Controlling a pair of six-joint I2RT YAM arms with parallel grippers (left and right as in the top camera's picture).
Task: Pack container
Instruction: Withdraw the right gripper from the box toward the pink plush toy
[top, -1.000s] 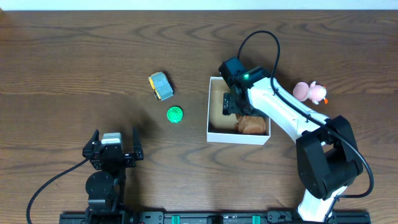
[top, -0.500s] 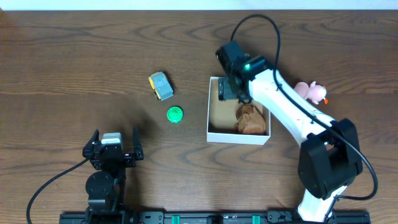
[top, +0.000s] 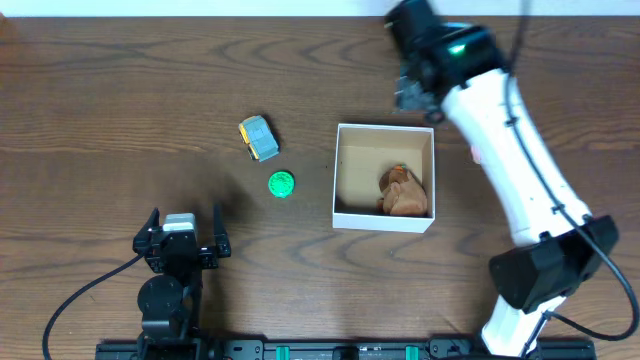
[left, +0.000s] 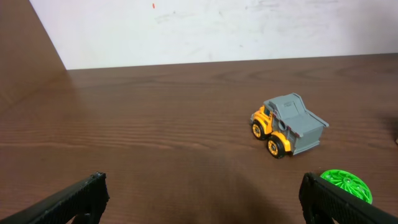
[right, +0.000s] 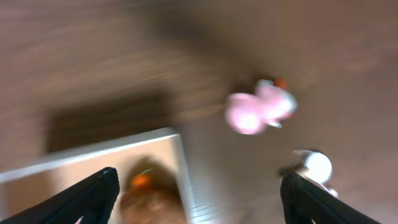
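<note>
The container (top: 384, 127), a white-walled box with a brown inside, stands at the table's middle and holds a brown plush toy (top: 404, 193). My right gripper (top: 417, 92) is open and empty, raised above the table just beyond the box's far right corner. Its blurred wrist view shows the box wall (right: 93, 152), the brown toy (right: 152, 198) and a pink toy (right: 258, 112) between the open fingers (right: 199, 199). My left gripper (top: 185, 238) is open and empty near the front edge. A yellow-and-grey truck (top: 258, 138) and a green disc (top: 282, 184) lie left of the box.
The left wrist view shows the truck (left: 287, 124) and the green disc (left: 345, 185) ahead of the open fingers (left: 202, 202). A small white round thing (right: 314, 165) lies near the pink toy. The right arm hides most of the pink toy from overhead.
My right gripper has risen out of the box and moved toward the far right, open, leaving the brown toy inside. The left arm has not moved.
</note>
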